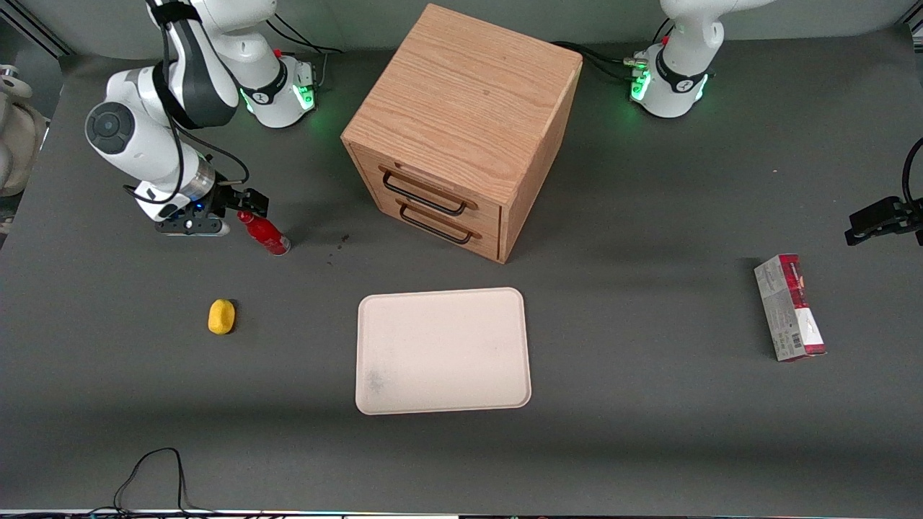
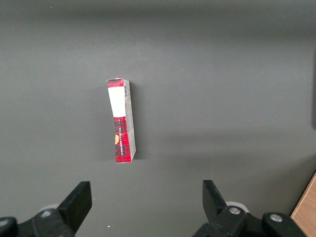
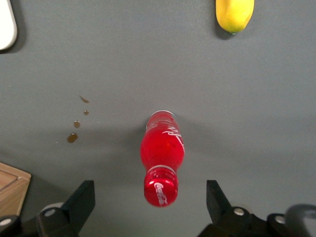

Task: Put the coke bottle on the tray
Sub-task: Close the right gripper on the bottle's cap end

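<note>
One coke bottle (image 1: 264,233) stands on the dark table (image 1: 649,404), toward the working arm's end, its red cap directly below the gripper (image 3: 150,197), whose two fingers (image 3: 81,200) are spread wide apart and touch nothing. One cream tray (image 1: 443,351) lies bare, nearer the front camera than the one wooden cabinet (image 1: 461,130) with its two drawers. One yellow lemon-like object (image 1: 221,316) sits near the bottle, well apart from the tray. One red-and-grey carton (image 1: 789,307) lies toward the parked arm's end.

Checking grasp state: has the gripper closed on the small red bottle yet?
No. In the right wrist view the gripper is open, its black fingers standing clear on either side of the small red bottle.
</note>
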Available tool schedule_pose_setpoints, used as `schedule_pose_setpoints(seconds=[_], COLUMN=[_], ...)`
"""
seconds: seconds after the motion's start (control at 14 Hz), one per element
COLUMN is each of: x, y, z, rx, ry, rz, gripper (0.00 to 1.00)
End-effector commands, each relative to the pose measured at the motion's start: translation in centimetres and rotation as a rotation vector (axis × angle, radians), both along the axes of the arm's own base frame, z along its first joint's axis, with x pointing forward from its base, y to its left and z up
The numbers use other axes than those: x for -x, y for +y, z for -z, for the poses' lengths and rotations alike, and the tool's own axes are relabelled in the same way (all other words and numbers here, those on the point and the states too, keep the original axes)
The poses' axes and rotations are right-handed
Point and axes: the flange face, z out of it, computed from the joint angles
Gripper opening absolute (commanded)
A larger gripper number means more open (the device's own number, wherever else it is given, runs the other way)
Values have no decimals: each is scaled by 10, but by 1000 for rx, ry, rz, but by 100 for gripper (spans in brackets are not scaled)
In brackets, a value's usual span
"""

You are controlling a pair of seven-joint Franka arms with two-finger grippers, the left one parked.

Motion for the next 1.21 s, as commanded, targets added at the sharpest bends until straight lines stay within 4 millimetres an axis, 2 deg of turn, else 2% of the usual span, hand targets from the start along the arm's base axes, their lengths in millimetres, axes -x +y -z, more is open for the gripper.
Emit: schedule_pose_setpoints(seconds=[0.0, 0.5, 0.64, 0.71, 0.79, 0.86, 0.93, 1.07, 1.14], x=[5, 5, 7, 8, 9, 9, 10, 9, 10], y=[-2, -3, -3, -3, -3, -4, -4, -5, -5], z=[10, 24, 26, 28, 28, 28, 28, 28, 28], rx=[4, 17, 18, 19, 27, 34, 34, 33, 33], ry=[-15, -6, -1, 3, 2, 2, 3, 3, 5], rz=[-25, -50, -50, -54, -63, -70, -70, -78, -81], gripper=[100, 100, 96, 90, 73, 50, 32, 0, 0])
